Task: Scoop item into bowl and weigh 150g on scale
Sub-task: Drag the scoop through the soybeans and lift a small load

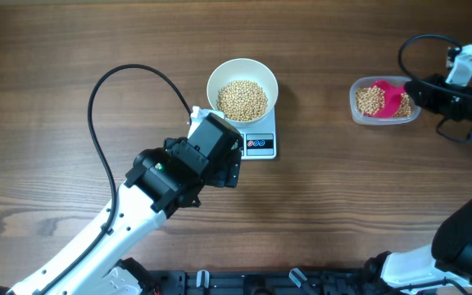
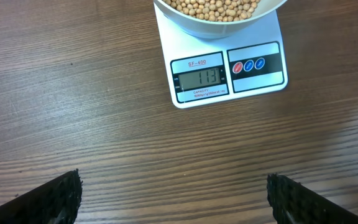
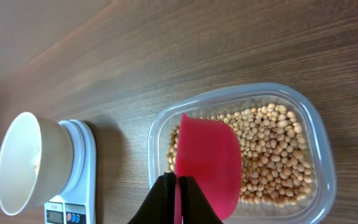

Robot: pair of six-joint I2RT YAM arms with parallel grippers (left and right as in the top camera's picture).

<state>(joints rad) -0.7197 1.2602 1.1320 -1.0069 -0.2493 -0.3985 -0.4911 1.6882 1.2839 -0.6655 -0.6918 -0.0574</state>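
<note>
The left gripper (image 2: 173, 208) hangs over the table (image 1: 72, 49) just in front of the scale (image 2: 229, 68), its jaws spread wide and holding nothing. Its camera looks straight at the display (the digits look like 113, though I would not swear to the order). If that is right, the weight is short of the target and a small top-up is needed.

The bowl (image 1: 216, 82) sits on the scale with a mound of beans (image 1: 242, 100) covering its bottom. It looks rigid and steady. I would leave it alone, since any touch would upset the reading.

Well to the right, the clear container (image 1: 356, 98) holds the rest of the beans, with the pink scoop (image 3: 207, 162) lying in among them. The right gripper (image 3: 178, 193) is clenched on the scoop's handle, at the end away from the bowl of the scoop, which seems the sensible place to hold it.

The beans themselves are small, hard and round, so they will likely roll and bounce off at the least tilt. The scoop looks like stiff, light plastic. It should be carried level and only part filled, then tipped slowly over the bowl so the beans trickle.
</note>
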